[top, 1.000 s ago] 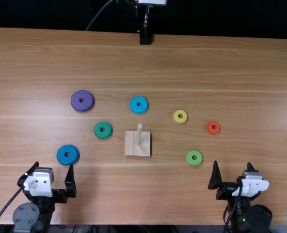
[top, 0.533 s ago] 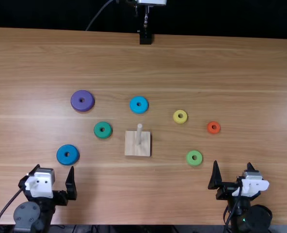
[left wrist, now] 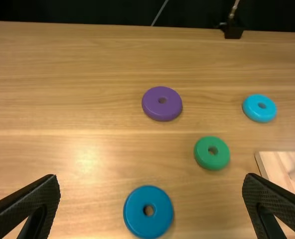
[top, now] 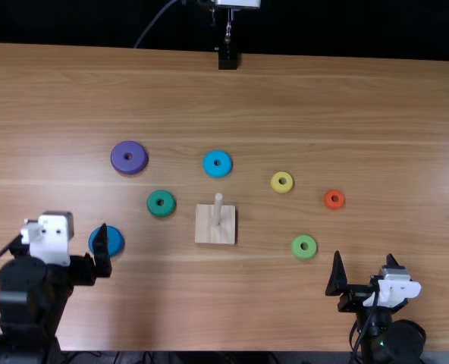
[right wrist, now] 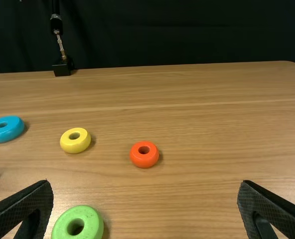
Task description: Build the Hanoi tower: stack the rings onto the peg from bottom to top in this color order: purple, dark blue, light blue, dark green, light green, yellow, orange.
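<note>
My left gripper (top: 64,230) is open above the table beside the dark blue ring (top: 114,241); in the left wrist view, the dark blue ring (left wrist: 148,212) lies between the spread fingers of the left gripper (left wrist: 151,178). My right gripper (top: 364,256) stays open near the front edge; in the right wrist view the right gripper (right wrist: 146,182) has nothing in its grasp. Flat on the table lie the purple (top: 129,158), light blue (top: 217,164), dark green (top: 161,203), light green (top: 304,246), yellow (top: 282,182) and orange (top: 334,199) rings. The peg (top: 218,206) stands bare.
A square wooden base (top: 215,233) carries the peg near the middle of the table (top: 285,98). At the far edge stands a black mount (top: 228,59) with a metal rod.
The left gripper has moved forward from near the table's front edge, now partly covering the dark blue ring in the top view. The right arm and all rings have kept their places.
</note>
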Motion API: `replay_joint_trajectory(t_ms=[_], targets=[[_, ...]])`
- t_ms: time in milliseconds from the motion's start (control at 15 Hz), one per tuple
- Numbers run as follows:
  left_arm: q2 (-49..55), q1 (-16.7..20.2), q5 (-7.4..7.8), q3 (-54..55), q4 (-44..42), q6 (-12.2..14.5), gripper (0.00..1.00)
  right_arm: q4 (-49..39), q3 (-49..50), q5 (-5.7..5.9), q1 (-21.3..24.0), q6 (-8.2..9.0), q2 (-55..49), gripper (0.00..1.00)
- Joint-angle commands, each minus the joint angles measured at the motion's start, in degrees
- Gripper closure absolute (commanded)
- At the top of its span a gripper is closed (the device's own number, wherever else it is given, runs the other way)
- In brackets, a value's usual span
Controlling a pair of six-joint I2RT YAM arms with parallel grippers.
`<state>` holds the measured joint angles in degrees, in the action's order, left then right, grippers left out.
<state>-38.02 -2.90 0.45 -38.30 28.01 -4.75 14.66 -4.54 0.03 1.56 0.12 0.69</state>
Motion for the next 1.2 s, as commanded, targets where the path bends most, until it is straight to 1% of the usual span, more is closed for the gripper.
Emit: replay_joint_trajectory(t_ms=[0,133,200,267,400,467,533,600,667,800,933,1000,1067,1133], targets=[[-4.78,0.17,-0.87,-7.31,0.68,-0.20,0.00,3.97,3.66,0.49,0.55,0.09,-0.69,0.00],[-13.31,0.17,-1.29,-16.54,1.94,-0.10,0.00,3.97,3.66,0.49,0.55,0.09,-0.69,0.00],[-17.97,0.00,-0.87,-20.23,2.58,-0.41,0.00,3.97,3.66,0.49,0.55,0.09,-0.69,0.00],[-22.01,-0.09,-0.13,-23.22,3.21,-0.41,0.00,3.97,3.66,0.49,0.55,0.09,-0.69,0.00],[-30.89,-0.09,2.61,-30.07,3.63,-0.52,0.00,3.97,3.66,0.49,0.55,0.09,-0.69,0.00],[-35.72,-0.18,3.35,-33.85,4.69,-0.41,0.00,3.97,3.66,0.49,0.55,0.09,-0.69,0.00],[-40.20,-0.09,4.72,-37.02,6.27,-0.31,0.00,3.97,3.66,0.49,0.55,0.09,-0.69,0.00],[-44.25,-0.09,7.15,-39.92,7.96,-0.31,0.00,3.97,3.66,0.49,0.55,0.09,-0.69,0.00],[-47.94,0.00,7.36,-42.29,9.85,-0.20,0.00,3.97,3.66,0.49,0.55,0.09,-0.69,0.00],[-53.21,-0.09,7.25,-47.30,11.86,-0.20,0.00,3.97,3.66,0.49,0.55,0.09,-0.69,0.00],[-57.96,-0.09,6.83,-49.06,11.86,0.01,0.00,3.97,3.66,0.49,0.55,0.09,-0.69,0.00],[-60.86,-0.18,5.46,-49.15,11.86,0.32,0.00,3.97,3.66,0.49,0.55,0.09,-0.69,0.00],[-64.11,-0.18,3.45,-49.23,12.49,0.32,0.00,3.97,3.66,0.49,0.55,0.09,-0.69,0.00],[-66.75,-0.27,2.19,-49.85,14.28,0.32,0.00,3.97,3.66,0.49,0.55,0.09,-0.69,0.00]])
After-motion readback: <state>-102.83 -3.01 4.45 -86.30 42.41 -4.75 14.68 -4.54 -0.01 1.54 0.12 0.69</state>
